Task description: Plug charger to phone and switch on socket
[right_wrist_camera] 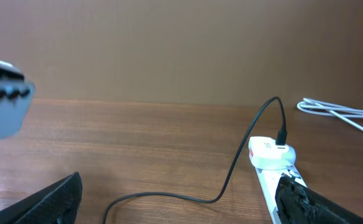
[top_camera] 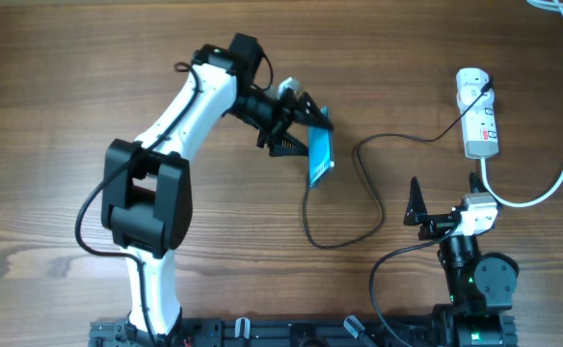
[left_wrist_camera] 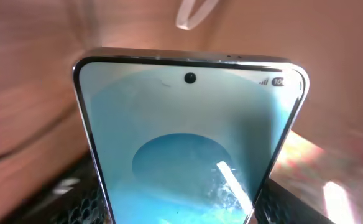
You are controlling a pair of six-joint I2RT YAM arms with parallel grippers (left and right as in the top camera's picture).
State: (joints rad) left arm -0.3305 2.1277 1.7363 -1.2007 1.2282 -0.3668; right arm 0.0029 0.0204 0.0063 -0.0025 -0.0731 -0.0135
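The phone (left_wrist_camera: 188,155) was clenched in the left tool (top_camera: 306,125), tilted above the bench (top_camera: 69,77). Whether the charger (top_camera: 383,138) was seated in the phone's lower end could not be told. The right tool (right_wrist_camera: 178,196) was seen released near the socket (top_camera: 477,116), whose switch (top_camera: 484,135) was judged due for pressing.

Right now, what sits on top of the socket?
A white adapter sits on one end of the socket, with the charger running out of it. Its pins and the slot beneath it are covered.
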